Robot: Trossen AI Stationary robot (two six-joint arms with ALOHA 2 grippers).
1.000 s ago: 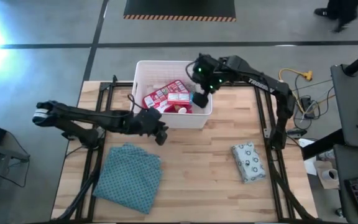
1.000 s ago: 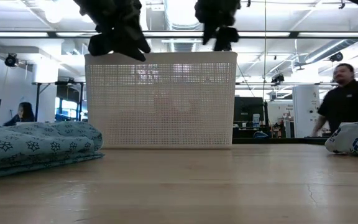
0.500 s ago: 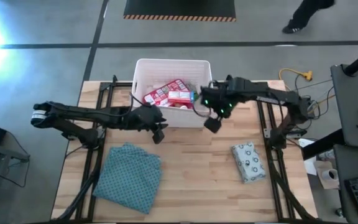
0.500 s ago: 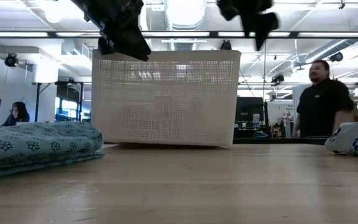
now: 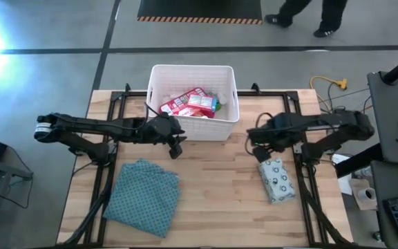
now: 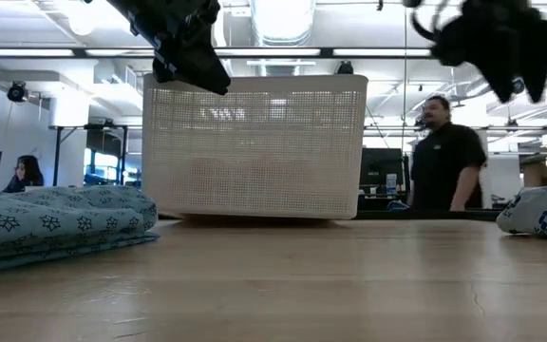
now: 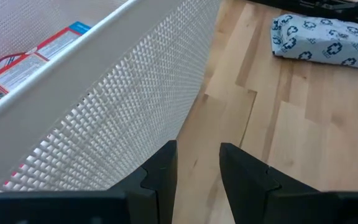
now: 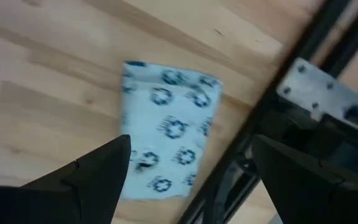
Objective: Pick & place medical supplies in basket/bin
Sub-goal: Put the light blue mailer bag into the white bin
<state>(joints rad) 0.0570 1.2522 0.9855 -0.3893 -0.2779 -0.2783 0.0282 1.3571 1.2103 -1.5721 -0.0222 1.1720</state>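
Observation:
The white slotted bin [image 5: 155,90] stands at the table's far middle and holds red-and-white boxes [image 5: 188,104]. A green-capped item [image 5: 217,104] lies beside them. The pale dotted soft pack [image 5: 276,180] lies flat on the table at the right. My right gripper [image 5: 258,150] hangs open above the pack's far end; the right wrist view shows the pack [image 8: 166,137] below and between its fingers, untouched. My left gripper [image 5: 176,146] hovers just off the bin's near left corner, its fingers [image 7: 160,171] a narrow gap apart, holding nothing.
A folded blue-green patterned cloth [image 5: 144,197] lies at the near left. Black frame rails [image 5: 299,149] run along the table's sides, one close to the pack. A person [image 6: 449,161] stands in the room beyond the table. Bare wood lies between cloth and pack.
My right gripper has come away from the bin and swung toward the table's right and near edges, ending above the dotted pack. The bin has shifted slightly on the table. My left gripper has stayed by the bin's near left corner.

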